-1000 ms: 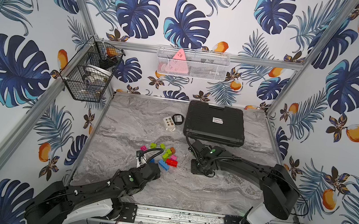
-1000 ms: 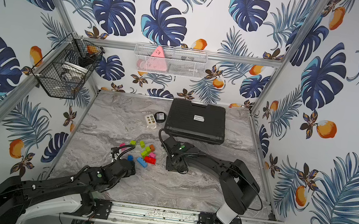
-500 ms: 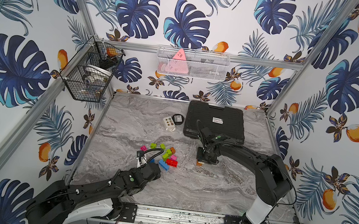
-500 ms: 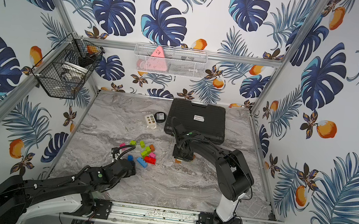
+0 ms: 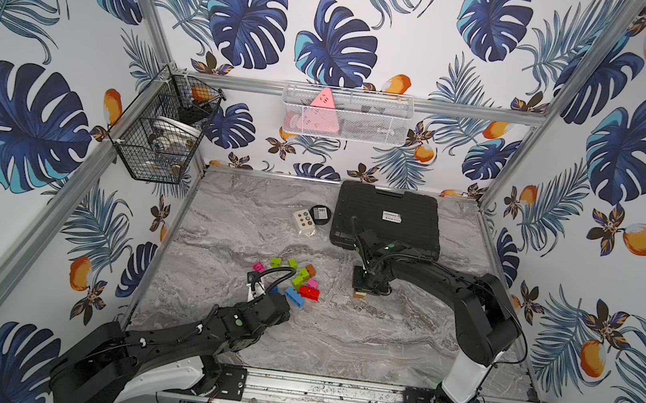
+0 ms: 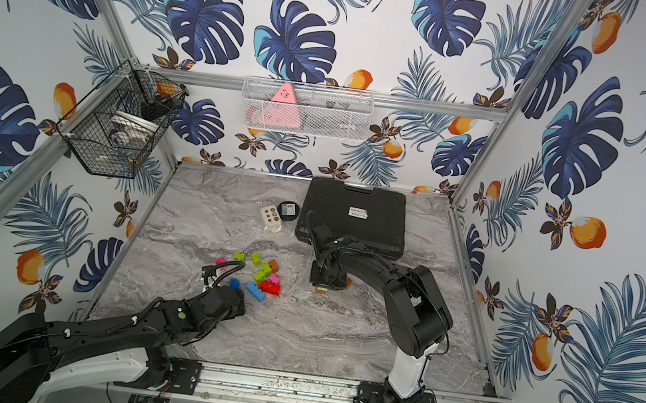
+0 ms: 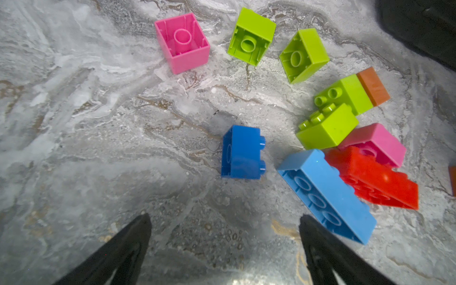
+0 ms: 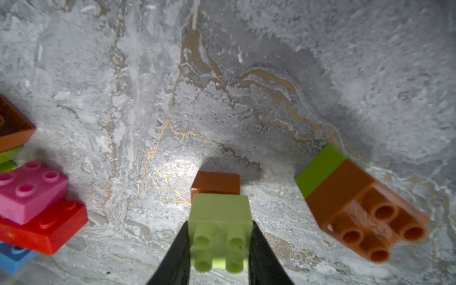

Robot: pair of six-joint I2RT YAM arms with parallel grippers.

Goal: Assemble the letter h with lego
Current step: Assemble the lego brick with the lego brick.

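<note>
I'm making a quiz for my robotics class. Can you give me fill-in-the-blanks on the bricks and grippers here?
The gripped brick in the right gripper is lime ____. The left gripper is ____. The long brick beside the light blue brick is ____.
Missing: green; open; red.

Two cameras sit side by side high overhead, looking down and toward the back wall [image 5: 353, 47]; both top views share the whole table [image 5: 379, 343]. My wrist cameras look down close at that table: left over loose bricks [image 7: 243, 153], right past a green brick [image 8: 220, 222]; both catch the red brick [image 7: 377, 182].
</note>
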